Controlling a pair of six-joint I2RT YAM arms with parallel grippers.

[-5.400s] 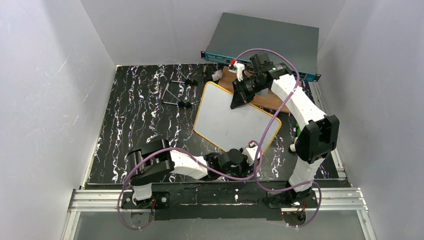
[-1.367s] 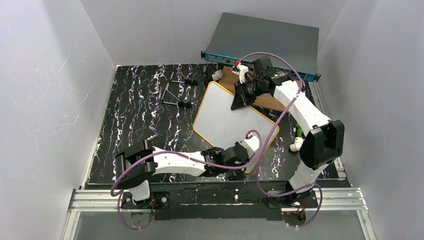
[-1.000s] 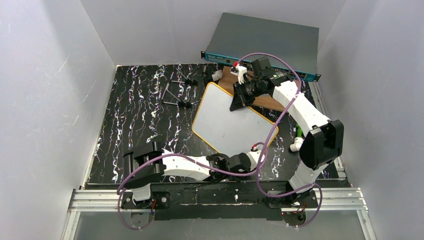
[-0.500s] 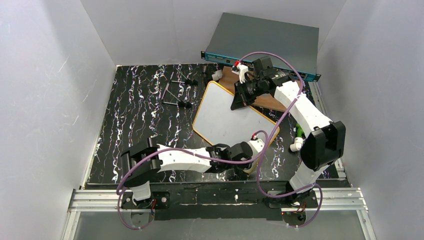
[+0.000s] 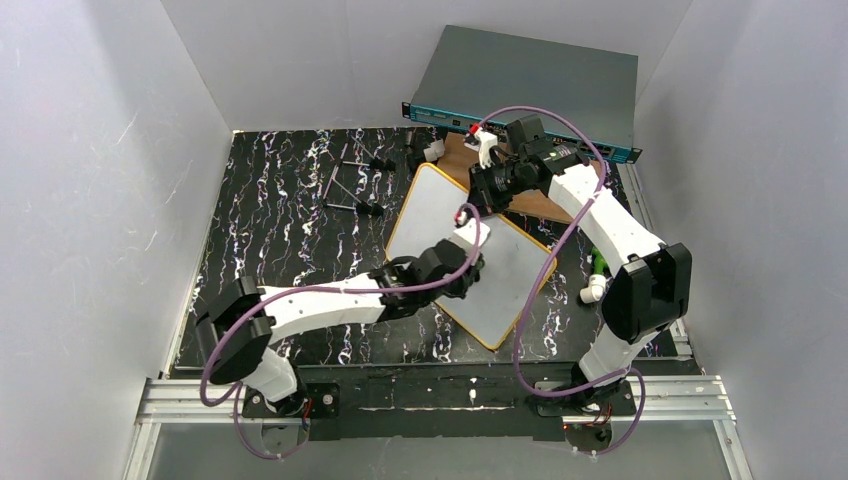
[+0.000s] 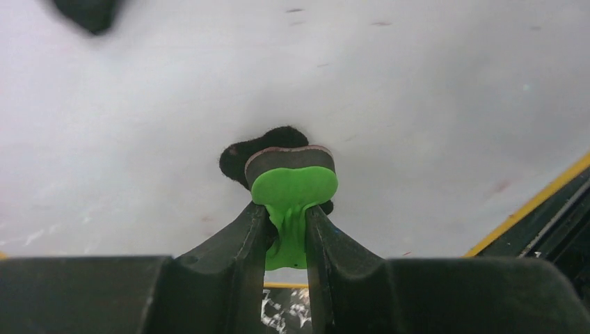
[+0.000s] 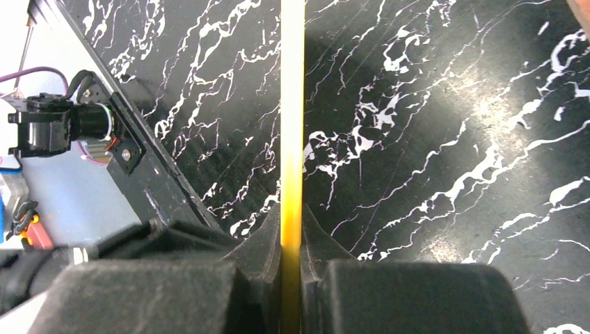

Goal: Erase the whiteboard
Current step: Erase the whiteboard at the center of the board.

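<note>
The whiteboard (image 5: 510,285), white with an orange-yellow frame, lies slanted on the black marbled table. My left gripper (image 5: 474,262) is over its middle, shut on a green eraser (image 6: 293,186). The eraser's dark felt pad (image 6: 275,149) is pressed on the white surface (image 6: 417,97). I see only small dark marks and faint red specks on the board. My right gripper (image 5: 478,197) is shut on the board's far edge. In the right wrist view the yellow frame (image 7: 291,104) runs straight between the shut fingers of that gripper (image 7: 291,233).
A brown wooden board (image 5: 548,207) lies behind the whiteboard, under the right arm. A grey rack unit (image 5: 530,80) stands at the back. Thin metal tools (image 5: 350,185) lie at the left rear. A green-and-white object (image 5: 596,268) lies at the right.
My left gripper has swept with the eraser from the board's near corner up to its middle. The right gripper has stayed on the far edge. The board's near corner now shows.
</note>
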